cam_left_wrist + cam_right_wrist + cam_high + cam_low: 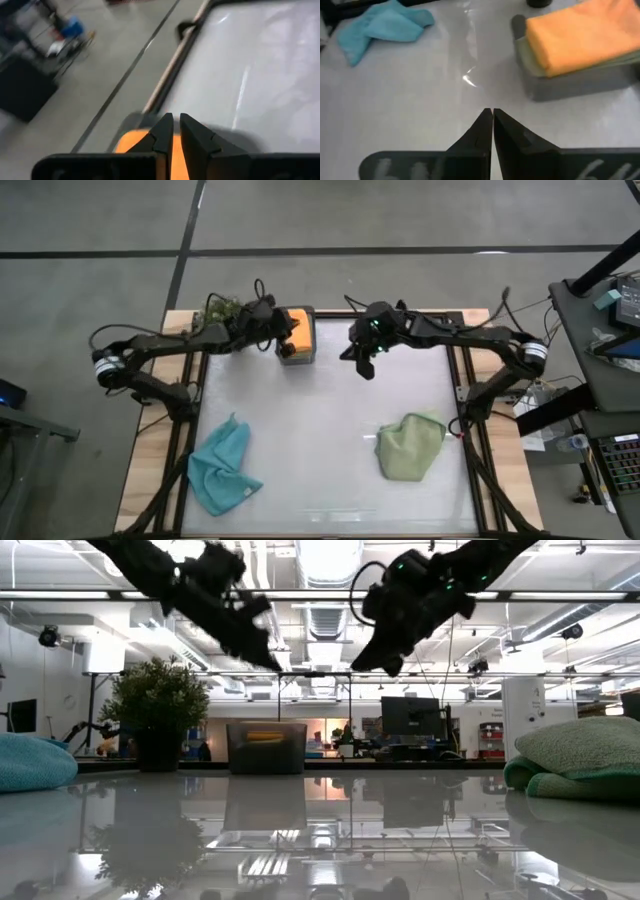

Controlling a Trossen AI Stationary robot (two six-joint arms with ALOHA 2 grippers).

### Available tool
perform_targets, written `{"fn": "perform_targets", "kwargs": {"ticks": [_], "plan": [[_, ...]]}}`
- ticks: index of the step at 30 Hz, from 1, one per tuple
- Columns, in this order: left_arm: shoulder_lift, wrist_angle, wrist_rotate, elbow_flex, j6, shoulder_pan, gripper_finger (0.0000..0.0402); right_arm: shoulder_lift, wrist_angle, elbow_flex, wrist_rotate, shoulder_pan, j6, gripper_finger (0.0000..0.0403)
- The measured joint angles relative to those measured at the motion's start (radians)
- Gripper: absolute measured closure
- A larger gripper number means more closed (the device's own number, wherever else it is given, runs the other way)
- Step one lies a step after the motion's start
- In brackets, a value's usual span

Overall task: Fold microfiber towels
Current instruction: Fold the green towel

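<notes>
Between towels: you have an orange towel (pixel 580 37) folded in the dark grey box (pixel 575 82) at the table's far edge, with your left gripper (pixel 282 340) above it and right gripper (pixel 366 365) nearby, both pressed together, empty. Next: a crumpled blue towel (pixel 222 468) or green towel (pixel 410 446), needing spread fingers. Layers under the orange towel unclear.
</notes>
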Motion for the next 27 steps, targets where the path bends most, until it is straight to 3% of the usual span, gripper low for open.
{"fn": "perform_targets", "kwargs": {"ticks": [4,10,19,24,27], "plan": [[-0.066,0.001,0.003,-0.013,-0.031,-0.121,0.0382,-0.08,-0.022,-0.066,-0.002,0.054,0.106,0.0393],[-0.1,0.002,0.005,-0.019,-0.056,-0.305,0.0382,-0.164,-0.211,-0.067,-0.005,0.169,0.263,0.0361],[-0.099,0.003,0.005,-0.019,-0.05,-0.464,0.0382,-0.17,-0.753,0.025,0.0,0.309,0.458,0.028],[-0.099,0.005,0.005,-0.019,-0.05,-0.501,0.0382,-0.189,-1.053,-0.011,0.158,0.355,0.519,0.0248],[-0.099,0.005,0.004,-0.019,-0.051,-0.517,0.0382,-0.202,-1.131,-0.071,0.257,0.377,0.528,0.0238]]}}
